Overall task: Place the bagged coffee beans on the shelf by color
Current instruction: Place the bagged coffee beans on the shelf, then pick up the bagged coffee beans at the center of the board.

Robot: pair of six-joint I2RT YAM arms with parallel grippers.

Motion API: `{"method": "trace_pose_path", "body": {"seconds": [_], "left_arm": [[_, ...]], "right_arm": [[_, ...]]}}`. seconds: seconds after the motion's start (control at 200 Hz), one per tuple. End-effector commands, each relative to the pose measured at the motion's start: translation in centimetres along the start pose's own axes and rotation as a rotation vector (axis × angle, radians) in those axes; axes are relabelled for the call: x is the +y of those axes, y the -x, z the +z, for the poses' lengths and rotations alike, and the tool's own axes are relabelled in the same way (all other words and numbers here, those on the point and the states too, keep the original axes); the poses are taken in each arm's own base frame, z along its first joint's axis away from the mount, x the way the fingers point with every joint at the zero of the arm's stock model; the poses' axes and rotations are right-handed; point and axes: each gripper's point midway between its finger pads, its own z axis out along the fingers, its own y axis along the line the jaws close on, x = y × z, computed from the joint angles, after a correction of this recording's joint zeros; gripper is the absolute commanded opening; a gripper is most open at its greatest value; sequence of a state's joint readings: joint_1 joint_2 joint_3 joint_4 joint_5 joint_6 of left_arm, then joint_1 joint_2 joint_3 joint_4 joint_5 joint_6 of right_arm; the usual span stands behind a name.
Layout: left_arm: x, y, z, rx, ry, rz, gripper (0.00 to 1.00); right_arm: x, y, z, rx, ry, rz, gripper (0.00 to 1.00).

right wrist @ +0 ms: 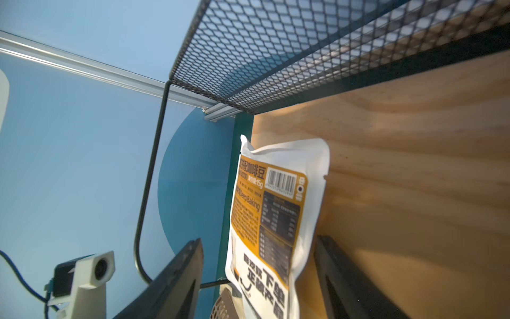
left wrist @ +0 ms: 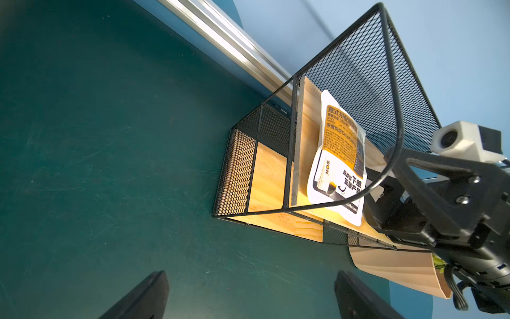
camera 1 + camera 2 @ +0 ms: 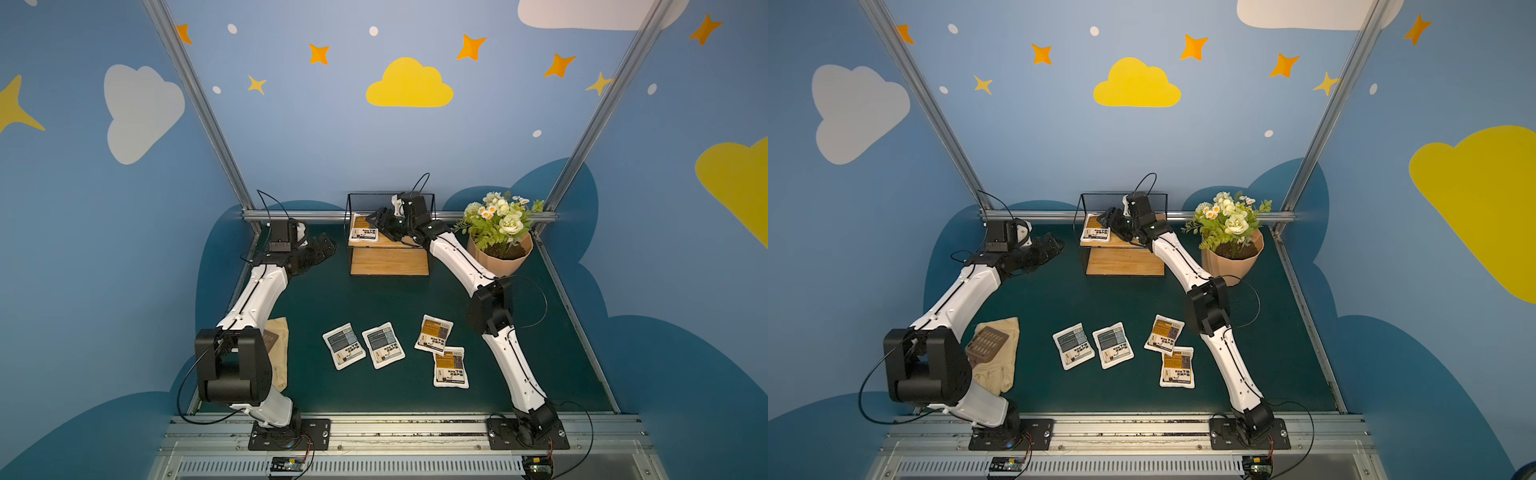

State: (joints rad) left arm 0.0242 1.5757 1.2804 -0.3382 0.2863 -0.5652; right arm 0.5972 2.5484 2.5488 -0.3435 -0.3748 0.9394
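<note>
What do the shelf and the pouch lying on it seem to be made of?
Shelf: black metal wire and mesh, matte, probably painted. Boards: pale wood, grain showing. Pouch: likely plastic film, white, slightly glossy, with sealed flat edges.

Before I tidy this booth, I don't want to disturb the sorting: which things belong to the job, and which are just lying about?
Job: shelf; orange bag on its upper board; two orange bags and two grey-blue bags on the table.
Lying about: flower pot; cream gloves; brown ridged piece on the gloves.
</note>
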Motion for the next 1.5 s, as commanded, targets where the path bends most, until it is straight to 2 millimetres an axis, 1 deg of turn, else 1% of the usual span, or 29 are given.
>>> {"method": "trace_pose_path", "body": {"seconds": [0.0,0.16,0.35,0.421,0.541,0.711,0.836,0.896,1.011,1.136,1.232,1.317,1.392,1.407,1.482,1.492], "left_arm": [[-0.3,0.0,0.0,0.001,-0.021,0.016,1.00],[-0.4,0.0,0.0,0.001,-0.027,0.023,1.00],[-0.7,0.0,-0.2,-0.002,-0.036,0.038,1.00],[-0.8,0.1,-0.4,-0.005,-0.038,0.045,1.00],[-1.0,0.2,-0.8,-0.012,-0.043,0.060,1.00],[-1.7,0.3,-1.8,-0.028,-0.054,0.094,1.00],[-2.5,0.1,-2.8,-0.037,-0.068,0.129,1.00],[-3.0,-0.2,-3.3,-0.037,-0.074,0.150,1.00],[-4.0,-1.2,-4.2,-0.034,-0.088,0.184,1.00],[-4.9,-2.9,-5.1,-0.022,-0.093,0.226,1.00],[-5.3,-4.2,-5.5,-0.016,-0.097,0.237,1.00],[-5.6,-5.8,-5.8,0.004,-0.104,0.247,1.00],[-5.8,-7.4,-6.1,0.027,-0.103,0.266,1.00],[-5.6,-7.7,-6.1,0.033,-0.097,0.266,1.00],[-5.8,-9.6,-6.3,0.065,-0.106,0.284,1.00],[-5.4,-9.6,-6.2,0.057,-0.086,0.286,1.00]], "right_arm": [[1.7,0.5,-0.5,-0.020,0.036,-0.033,0.78],[2.5,0.7,-1.1,-0.027,0.038,-0.068,0.87],[2.8,0.8,-2.6,-0.043,-0.016,-0.123,0.98],[2.7,0.6,-3.3,-0.045,-0.045,-0.146,0.98],[3.2,0.1,-4.6,-0.049,-0.069,-0.193,0.98],[4.8,-0.7,-6.7,-0.056,-0.080,-0.268,0.98],[6.2,-2.0,-8.5,-0.054,-0.071,-0.310,0.98],[6.8,-2.7,-9.6,-0.057,-0.072,-0.325,0.98],[6.9,-4.4,-11.7,-0.041,-0.075,-0.312,0.98],[5.7,-7.0,-14.1,-0.030,-0.080,-0.293,0.98],[3.7,-9.3,-15.8,-0.013,-0.095,-0.250,0.98],[1.2,-11.6,-17.3,0.018,-0.132,-0.216,0.98],[-1.5,-13.7,-18.8,0.046,-0.179,-0.179,0.98],[-2.1,-14.1,-19.2,0.052,-0.189,-0.171,0.98],[-4.7,-15.9,-20.8,0.082,-0.233,-0.131,0.98],[-5.1,-16.1,-21.0,0.085,-0.240,-0.126,0.98]]}}
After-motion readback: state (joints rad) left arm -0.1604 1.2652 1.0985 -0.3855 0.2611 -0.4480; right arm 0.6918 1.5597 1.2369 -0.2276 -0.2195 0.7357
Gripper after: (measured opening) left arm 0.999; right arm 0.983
